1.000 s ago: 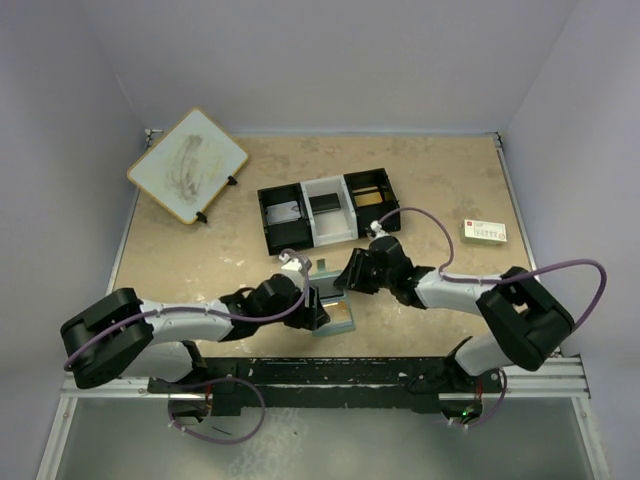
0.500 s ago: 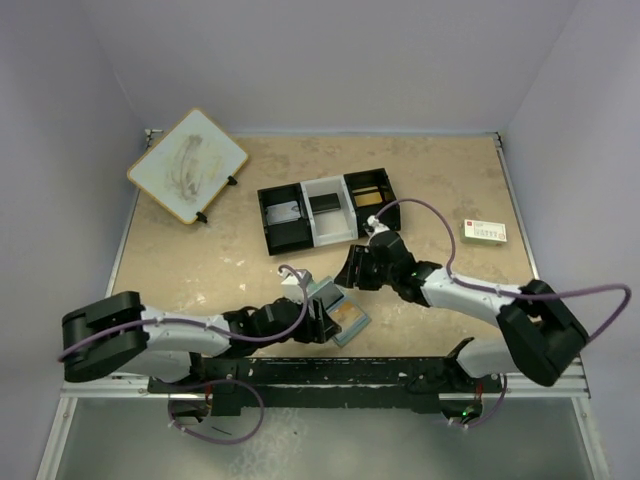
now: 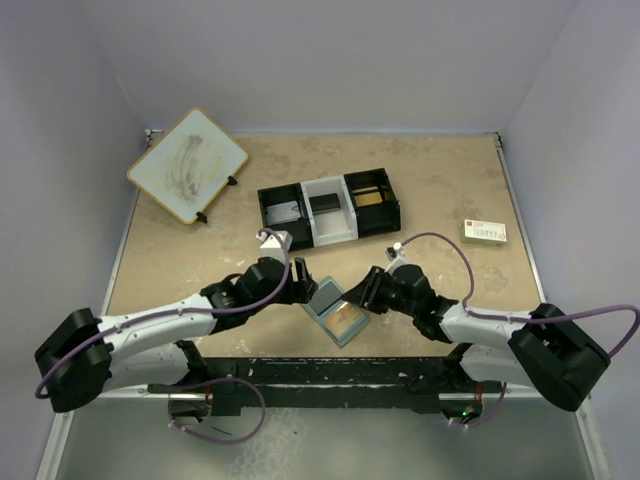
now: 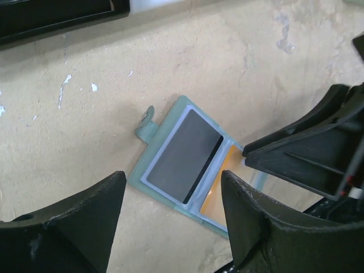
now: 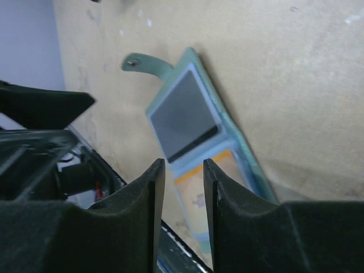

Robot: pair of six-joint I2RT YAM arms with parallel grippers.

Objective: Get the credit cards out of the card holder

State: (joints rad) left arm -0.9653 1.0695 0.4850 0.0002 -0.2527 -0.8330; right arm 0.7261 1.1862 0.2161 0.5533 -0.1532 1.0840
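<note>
Card holder open, credit cards inside (print unreadable), left gripper wide — empty, right gripper narrow — empty.

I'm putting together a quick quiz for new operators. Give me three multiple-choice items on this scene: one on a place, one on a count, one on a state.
1. Where on the table does the card holder lie?
A) far left corner
B) near edge, between the left gripper and the right gripper
C) far right corner

2. How many compartments has the tray?
A) two
B) five
C) three

3. How is the card holder?
A) open, with a grey card and an orange card in its pockets
B) folded shut
C) open and empty

Key: B, the top view shows it between both sets of fingertips at the near edge. C, two black sections flank a white one. A, the left wrist view shows both cards sitting in the pockets.
</note>
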